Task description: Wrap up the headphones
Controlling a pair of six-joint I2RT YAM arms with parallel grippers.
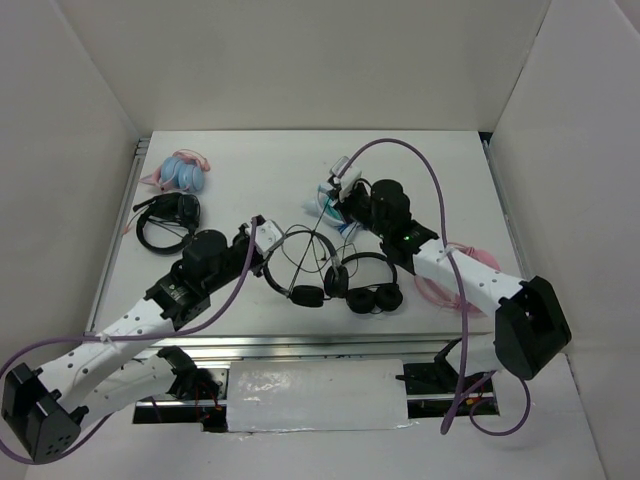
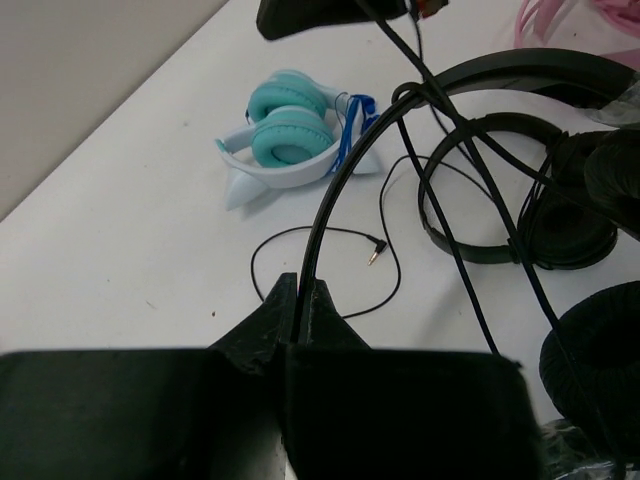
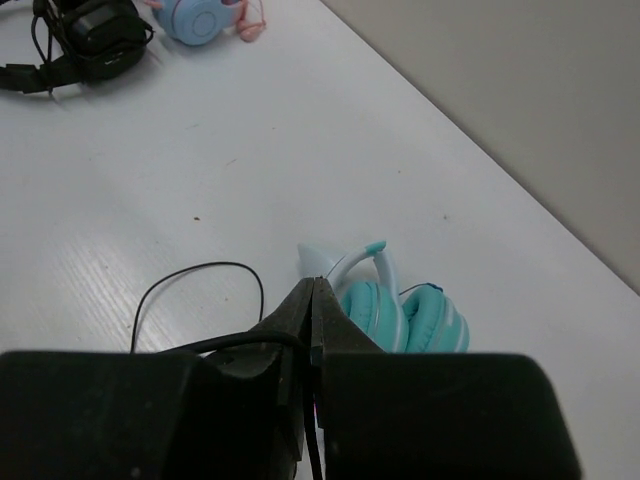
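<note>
Both grippers are clamped. The left gripper (image 2: 300, 288) is pinched on the thin headband (image 2: 335, 190) of the black headphones (image 1: 306, 295), and the right gripper (image 3: 313, 292) has its fingers together on their cable (image 3: 205, 264).

My read is that left is the anchor, holding the band up off the table (image 2: 120, 260) so right has room to carry cable round it. The earcups hang to the right of the left fingers, close to the second black pair (image 2: 565, 225), which is a snag risk.

A slack loop and the jack plug (image 2: 375, 252) lie just ahead of the left fingers, so most of the length looks unwound. There may be one turn at the band top; can't confirm.

The teal-and-white pair (image 3: 400, 315) sits just ahead of the right gripper and could catch the cable.
</note>
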